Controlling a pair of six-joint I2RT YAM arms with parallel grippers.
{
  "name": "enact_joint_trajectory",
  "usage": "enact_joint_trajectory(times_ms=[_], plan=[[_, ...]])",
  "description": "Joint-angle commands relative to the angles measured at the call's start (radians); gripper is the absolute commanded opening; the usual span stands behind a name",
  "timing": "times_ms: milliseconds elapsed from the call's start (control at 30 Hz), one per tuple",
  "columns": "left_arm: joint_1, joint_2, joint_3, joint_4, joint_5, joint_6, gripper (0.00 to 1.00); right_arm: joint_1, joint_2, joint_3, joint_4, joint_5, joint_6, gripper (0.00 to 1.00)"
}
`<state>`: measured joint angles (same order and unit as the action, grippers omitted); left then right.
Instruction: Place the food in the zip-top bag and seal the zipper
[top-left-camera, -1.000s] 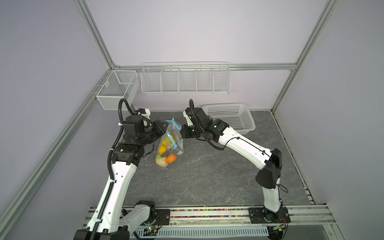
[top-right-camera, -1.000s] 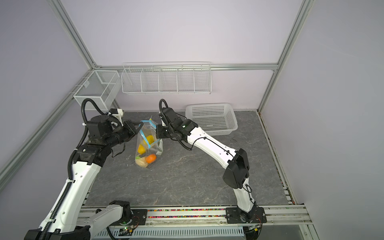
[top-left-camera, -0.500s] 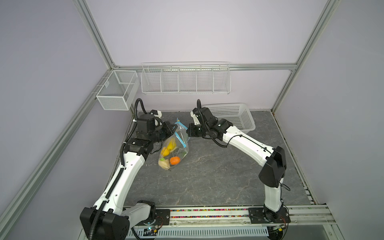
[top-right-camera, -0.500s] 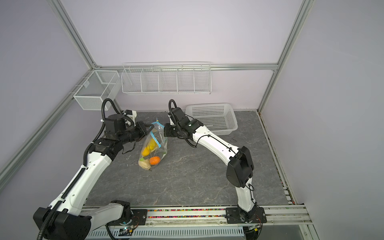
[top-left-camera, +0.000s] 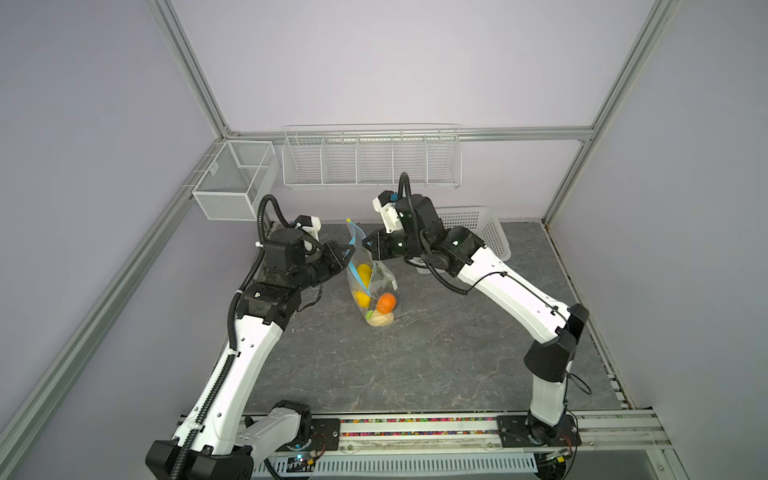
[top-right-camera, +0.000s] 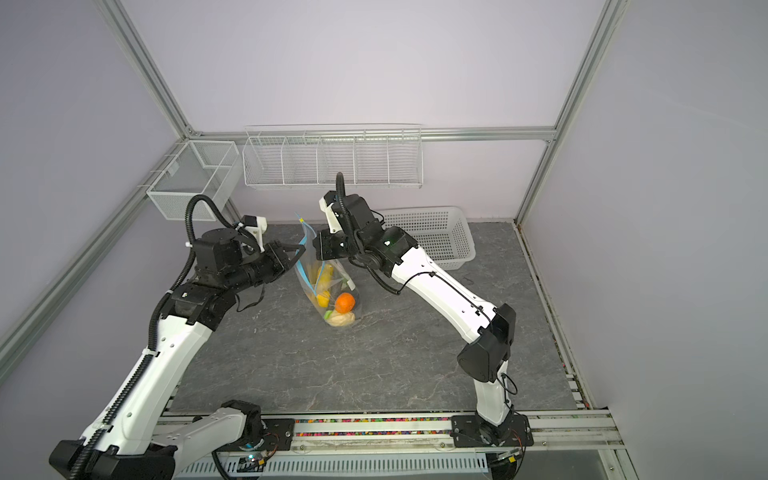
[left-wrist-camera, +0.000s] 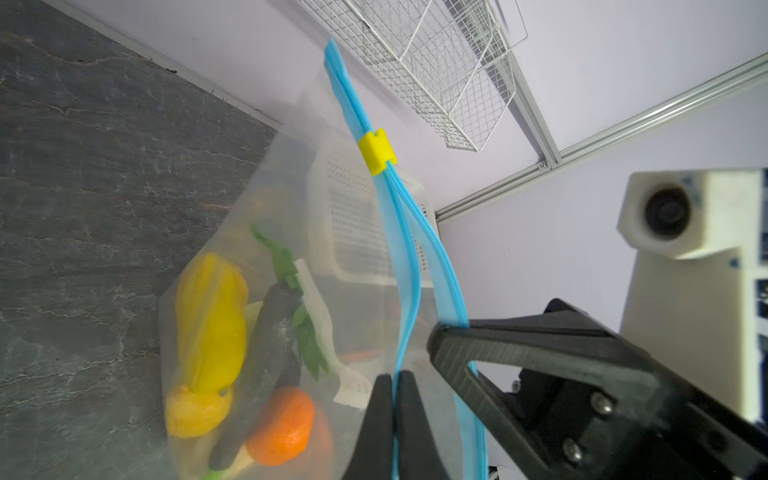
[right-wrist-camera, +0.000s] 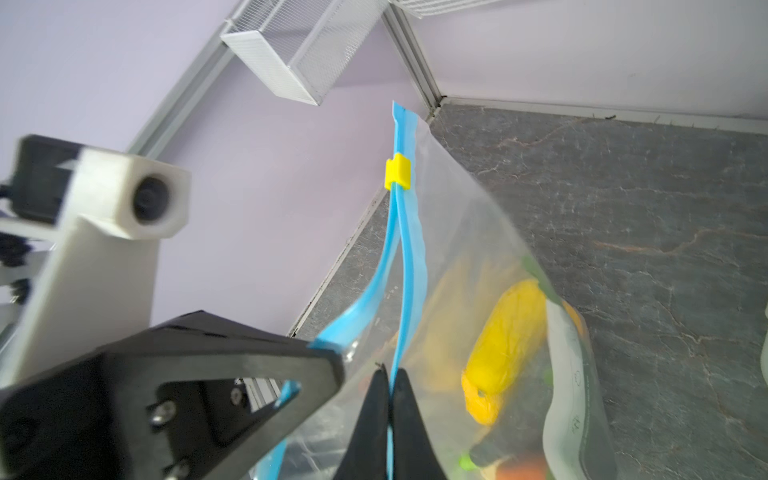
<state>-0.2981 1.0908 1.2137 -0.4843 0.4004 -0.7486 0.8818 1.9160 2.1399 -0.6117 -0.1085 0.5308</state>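
**Left wrist view: both pincers clamp the zipper of an upright zip-top bag**

Some things are hard to read. In the left wrist view the left gripper is cut off by the frame edge. In the right wrist view most of the food is a smear of colour behind crinkled plastic. In both top views the pinch points are too small to judge. The white basket is half hidden behind the right arm. I cannot tell whether the bag's bottom rests on the table or hangs just over it.

Counted, there is one bag and one yellow slider near the zipper's upper end, with two blue lips parted below it. Five pieces of food can be told apart, all inside the bag:
- a long yellow piece
- a lemon
- an orange
- a dark piece with green leaves
- a beige lump, lowest of all in a top view

Anything more is lost in the folds. On the back wall hangs one wire rack with five compartments, and on the left wall one mesh box.

Two arms bend at the elbow and reach inward from either side. Their pincers lie roughly level and face each other across the bag's mouth, toward the back of the table. The left gripper is pressed together on one blue lip. The right gripper is pressed together on the other lip, and the two sets of tips are just beside each other.
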Motion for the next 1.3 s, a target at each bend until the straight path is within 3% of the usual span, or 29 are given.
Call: enact_joint_trajectory(times_ms=[0,367,500,567,633,667,733,867,967,1133,1267], plan=[[-0.021,-0.022,0.003,0.007,-0.002,-0.025,0.00,0.009,-0.003,0.009,-0.022,-0.019,-0.048,0.07],[-0.033,-0.026,-0.134,0.100,0.005,-0.084,0.00,0.006,-0.047,-0.143,0.060,-0.054,-0.061,0.07],[-0.032,-0.011,-0.169,0.118,0.001,-0.085,0.00,-0.012,-0.029,-0.152,0.076,-0.102,-0.051,0.12],[-0.032,-0.001,-0.168,0.122,-0.005,-0.089,0.00,-0.020,-0.034,-0.122,0.059,-0.110,-0.064,0.22],[-0.032,0.004,-0.160,0.123,-0.002,-0.085,0.00,-0.023,-0.061,-0.101,0.035,-0.095,-0.096,0.40],[-0.031,0.004,-0.156,0.114,-0.010,-0.082,0.00,-0.024,-0.093,-0.116,0.035,-0.088,-0.114,0.53],[-0.029,0.000,-0.142,0.092,-0.015,-0.067,0.00,-0.012,-0.188,-0.235,0.090,-0.070,-0.144,0.67],[-0.026,-0.033,-0.135,0.055,-0.041,-0.047,0.00,0.067,-0.481,-0.691,0.426,0.114,-0.239,0.88],[-0.023,-0.060,-0.135,0.058,-0.057,-0.048,0.00,0.171,-0.587,-0.904,0.609,0.304,-0.308,0.95],[-0.022,-0.054,-0.134,0.065,-0.054,-0.062,0.00,0.318,-0.539,-0.988,0.697,0.518,-0.320,0.96],[-0.022,-0.057,-0.137,0.073,-0.062,-0.061,0.00,0.359,-0.500,-1.027,0.810,0.618,-0.331,0.98]])
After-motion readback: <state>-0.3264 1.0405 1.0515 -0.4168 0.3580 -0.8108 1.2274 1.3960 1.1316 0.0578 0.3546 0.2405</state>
